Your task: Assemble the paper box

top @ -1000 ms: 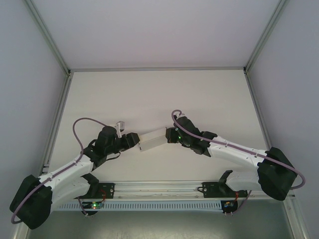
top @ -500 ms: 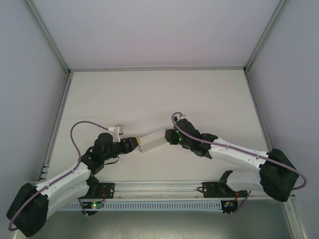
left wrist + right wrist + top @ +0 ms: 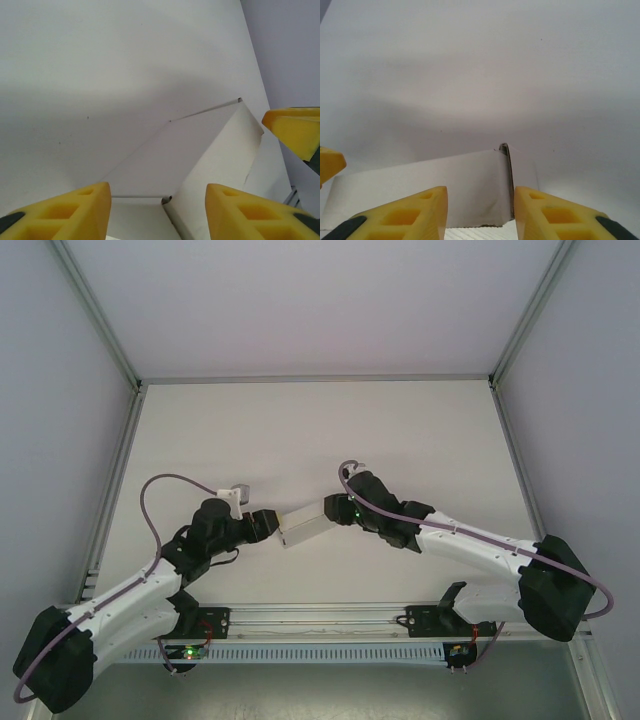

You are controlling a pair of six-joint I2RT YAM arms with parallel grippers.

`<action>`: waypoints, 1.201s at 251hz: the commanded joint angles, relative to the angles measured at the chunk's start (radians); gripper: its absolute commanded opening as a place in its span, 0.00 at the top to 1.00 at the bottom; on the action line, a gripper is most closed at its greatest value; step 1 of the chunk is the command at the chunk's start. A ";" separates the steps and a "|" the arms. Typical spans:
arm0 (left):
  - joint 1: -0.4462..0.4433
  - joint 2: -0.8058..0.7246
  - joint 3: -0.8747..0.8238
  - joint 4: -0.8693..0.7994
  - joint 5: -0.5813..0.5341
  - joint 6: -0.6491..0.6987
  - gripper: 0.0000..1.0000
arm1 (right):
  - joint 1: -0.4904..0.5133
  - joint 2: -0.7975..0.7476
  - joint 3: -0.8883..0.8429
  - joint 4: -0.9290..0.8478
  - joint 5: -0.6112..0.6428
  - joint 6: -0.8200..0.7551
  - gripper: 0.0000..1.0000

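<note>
The paper box (image 3: 305, 525) is a small white rectangular box lying on the white table (image 3: 300, 430), between my two grippers. My left gripper (image 3: 274, 525) sits at its left end. In the left wrist view this gripper (image 3: 157, 212) is open, its yellow fingers (image 3: 65, 210) standing apart on either side of a corner of the box (image 3: 210, 155) without pressing it. My right gripper (image 3: 329, 508) sits at the box's right end. It (image 3: 480, 212) is open too, the box's end (image 3: 445, 185) lying between its fingers (image 3: 560, 212) with a thin gap.
The table is walled by grey panels, with aluminium rails (image 3: 120, 490) along its left and right sides and a cable rail (image 3: 320, 625) at the near edge. Free tabletop lies beyond the box toward the back wall.
My right gripper has opened off the box's right end. My left gripper narrowed, then widened again, and its arm shifted slightly. The box has barely moved.
</note>
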 commanded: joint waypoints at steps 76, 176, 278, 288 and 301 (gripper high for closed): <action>-0.031 0.032 0.001 0.057 0.066 -0.007 0.35 | -0.089 0.039 -0.029 0.076 -0.091 -0.090 0.53; -0.038 0.076 -0.046 0.081 0.039 -0.009 0.48 | -0.114 0.124 -0.091 0.152 -0.160 -0.134 0.64; -0.039 0.084 -0.188 0.172 -0.007 -0.040 0.66 | -0.134 0.177 -0.320 0.370 -0.236 -0.068 0.70; -0.039 0.087 -0.190 0.178 -0.004 -0.027 0.68 | -0.134 0.195 -0.337 0.402 -0.245 -0.086 0.73; -0.040 0.091 -0.190 0.170 -0.007 -0.016 0.74 | -0.134 0.220 -0.348 0.423 -0.257 -0.095 0.75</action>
